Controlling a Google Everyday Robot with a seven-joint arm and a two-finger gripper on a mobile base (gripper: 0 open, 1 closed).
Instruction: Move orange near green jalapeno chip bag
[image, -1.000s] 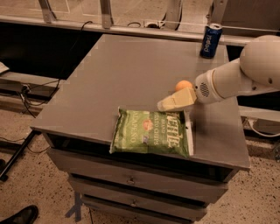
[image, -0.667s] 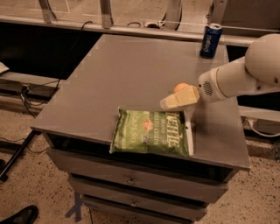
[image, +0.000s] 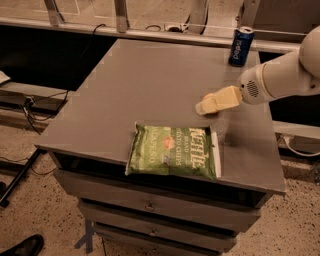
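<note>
The green jalapeno chip bag (image: 172, 152) lies flat at the table's front edge, with white "Kettle" lettering facing up. My gripper (image: 204, 106) reaches in from the right on a white arm (image: 280, 77). It hovers low over the table just behind the bag's far right corner. The gripper is open in front of the orange (image: 213, 112). The cream fingers (image: 222, 99) cover almost all of the fruit, and only a thin sliver shows above them. A small gap separates the gripper tip from the bag.
A blue soda can (image: 240, 46) stands at the table's back right corner. The grey table (image: 135, 90) sits on a cabinet with drawers (image: 150, 205). Cables and a metal rail run behind and left. A shoe (image: 22, 246) shows on the floor at front left.
The gripper has shifted a little right and back from the bag's corner. The orange, seen on top of the fingers a second ago, is now almost covered by them.
</note>
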